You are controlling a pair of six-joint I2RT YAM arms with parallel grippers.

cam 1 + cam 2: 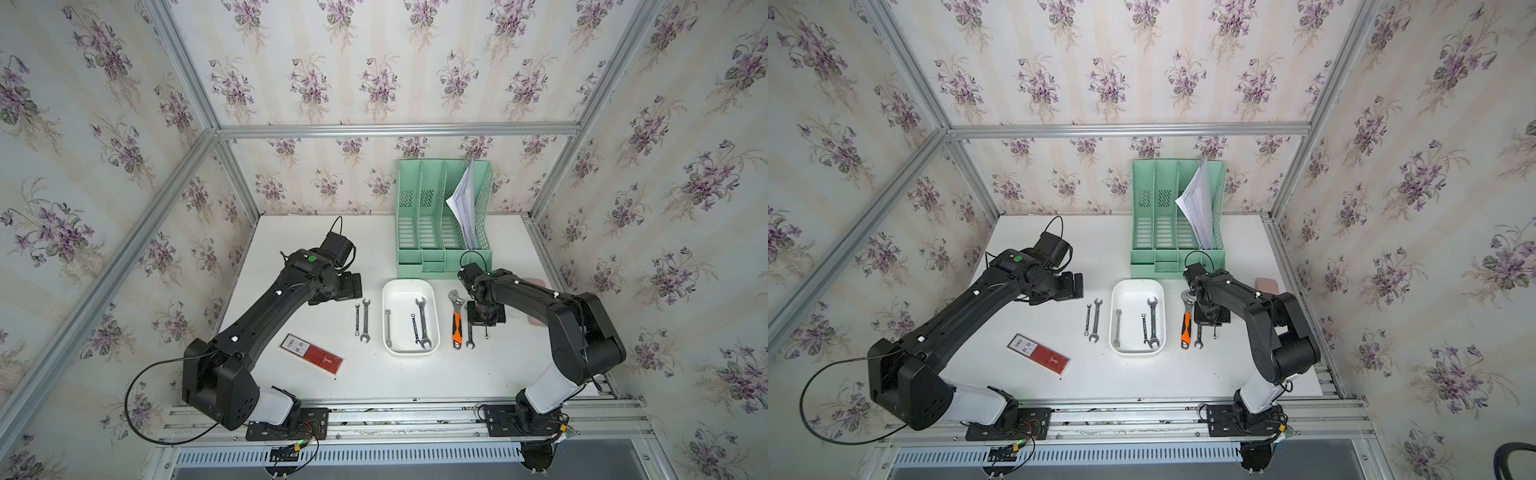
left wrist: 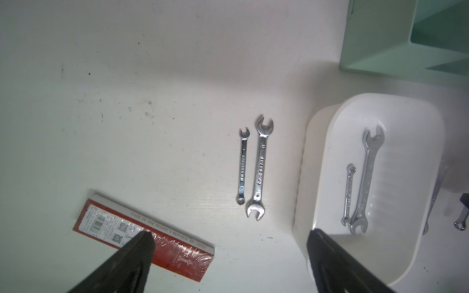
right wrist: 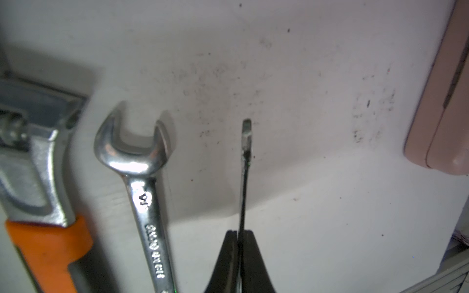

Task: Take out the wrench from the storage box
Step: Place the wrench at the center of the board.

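White tabletop point(image 1: 374, 378): storage box point(image 1: 411, 350), seemingly three wrenches point(image 1: 422, 322) inside.

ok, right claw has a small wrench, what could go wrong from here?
The right claw holds the small wrench on edge, most of it sticking out past the fingertips; it may swivel or slip.
A bigger wrench lies close beside; the set-down could land on it.

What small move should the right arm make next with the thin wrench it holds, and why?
Probably lower slightly and open the right gripper: it is shut on the thin wrench, already outside the storage box, over bare table beside the open-end wrench.
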